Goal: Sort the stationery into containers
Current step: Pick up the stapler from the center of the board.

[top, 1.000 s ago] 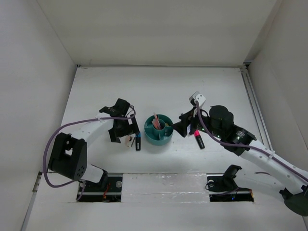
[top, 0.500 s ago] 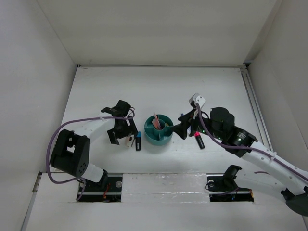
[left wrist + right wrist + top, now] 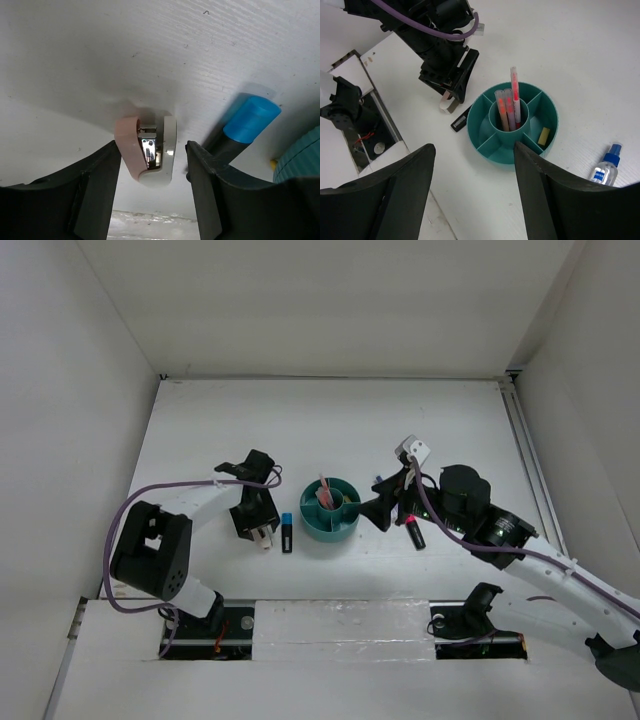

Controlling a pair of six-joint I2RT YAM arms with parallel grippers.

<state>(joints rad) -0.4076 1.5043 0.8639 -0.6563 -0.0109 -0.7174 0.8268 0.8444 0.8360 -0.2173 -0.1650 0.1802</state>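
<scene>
L tool (image 3: 153, 148) sits low on the tabletop (image 3: 150, 50) on the left-arm side of the organizer (image 3: 502, 156). Its jaws are about half wide and straddle the white-pink piece (image 3: 145, 161). One jaw looks to touch the pink side and a sliver of gap shows at the other, so I read it as lined up for a pinch, not gripped yet. The piece lies flat, with the blue-capped marker (image 3: 248, 119) between it and the organizer. R tool (image 3: 380, 510) hangs wide and empty just on the organizer's other side, prob. parked to stay clear (its cam gets the overview). In the organizer: three pencils (image 3: 506, 107) stand in the centre cup, tan eraser (image 3: 544, 136) in an outer compartment. Unsorted: pink-capped marker (image 3: 413, 531) and bottle (image 3: 603, 170), on the tabletop on the right-arm side of the organizer.
</scene>
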